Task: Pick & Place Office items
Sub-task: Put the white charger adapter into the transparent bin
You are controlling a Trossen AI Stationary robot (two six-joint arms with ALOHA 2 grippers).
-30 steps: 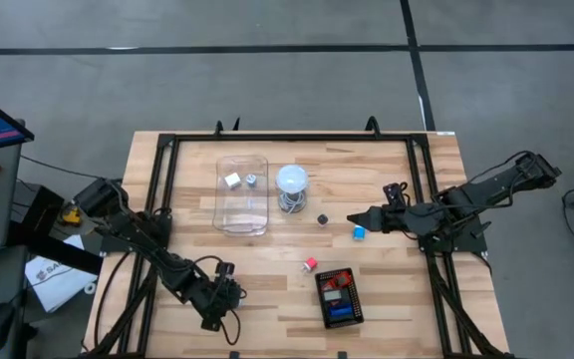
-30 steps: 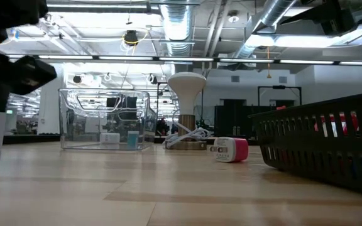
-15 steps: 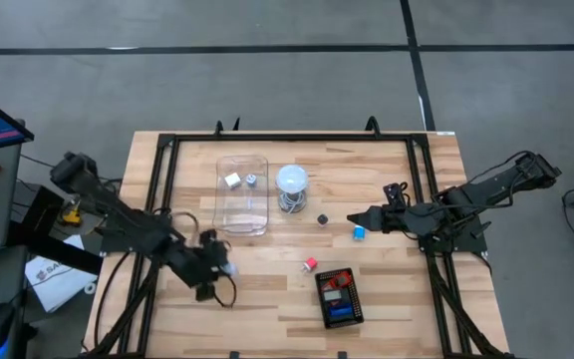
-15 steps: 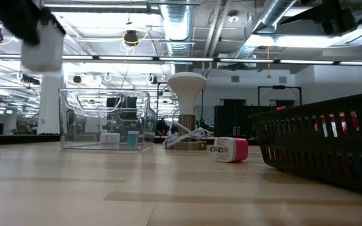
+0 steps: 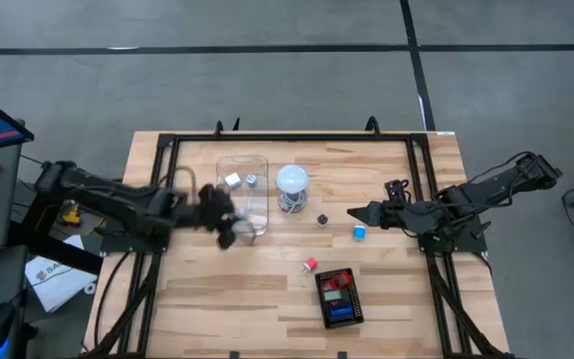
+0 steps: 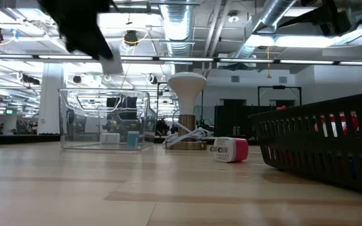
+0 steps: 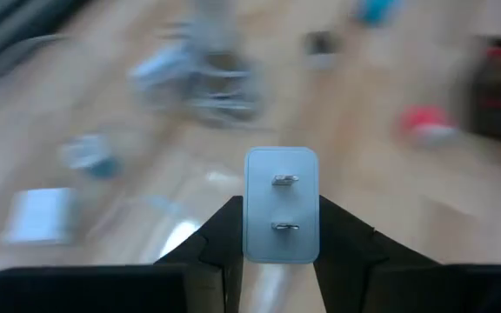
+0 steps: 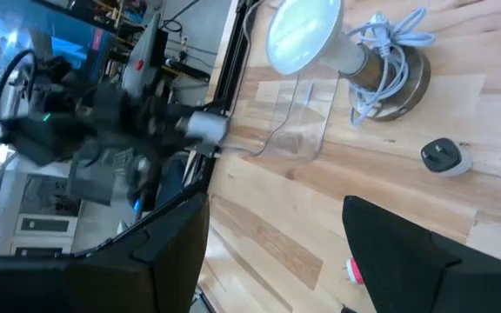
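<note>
My left gripper is in the air at the near left corner of the clear box, shut on a white plug block that also shows in the low view. Two small pieces lie inside the box. On the table lie a black piece, a blue block and a red block. My right gripper is open above the table, just beyond the blue block. My left gripper pinches the white block's two opposite side faces between its two fingers. The face with the two metal prongs points back toward the wrist. The fingers slant downward, coming from the table's left. The block is lifted clear of the table.
A white dome lamp with a coiled cord stands right of the clear box. A black slotted tray with red and blue pieces sits near the front edge. A black frame runs round the table.
My left gripper has risen from the table's near edge and swung toward the far edge, up to the clear box. The white block, which stood on the table a second ago, is lifted clear and has travelled with it.
</note>
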